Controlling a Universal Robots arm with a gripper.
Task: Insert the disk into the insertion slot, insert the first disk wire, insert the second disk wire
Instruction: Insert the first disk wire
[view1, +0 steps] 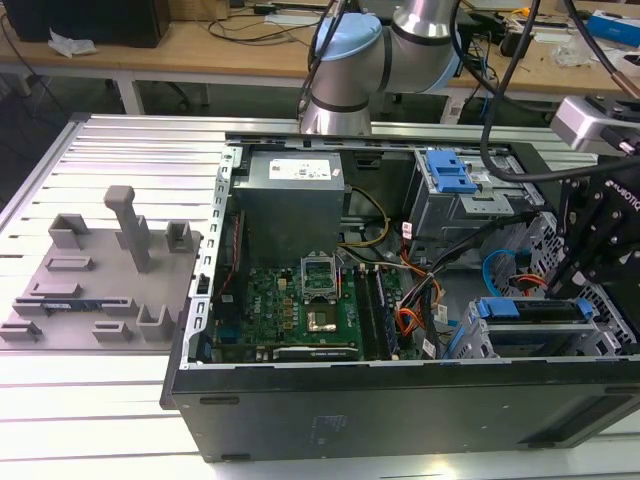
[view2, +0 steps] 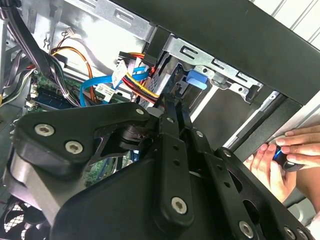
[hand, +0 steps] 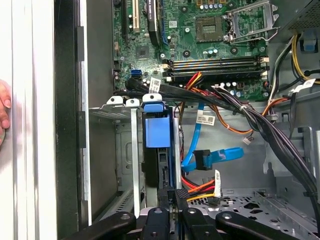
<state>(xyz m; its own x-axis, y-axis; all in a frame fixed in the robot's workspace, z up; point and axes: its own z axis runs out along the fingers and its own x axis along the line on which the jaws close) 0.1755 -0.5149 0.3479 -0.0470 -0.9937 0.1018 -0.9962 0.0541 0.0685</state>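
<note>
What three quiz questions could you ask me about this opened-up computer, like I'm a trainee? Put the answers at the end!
1. True or false: the disk lies outside the computer case.
2. What colour is the second disk wire that curves beside the disk? A) green B) light blue C) white
3. Fill in the gap: the wide green board inside the case is called the ___.

Key
1. False. It stands inside the case, in the insertion slot.
2. B.
3. Motherboard.
</note>
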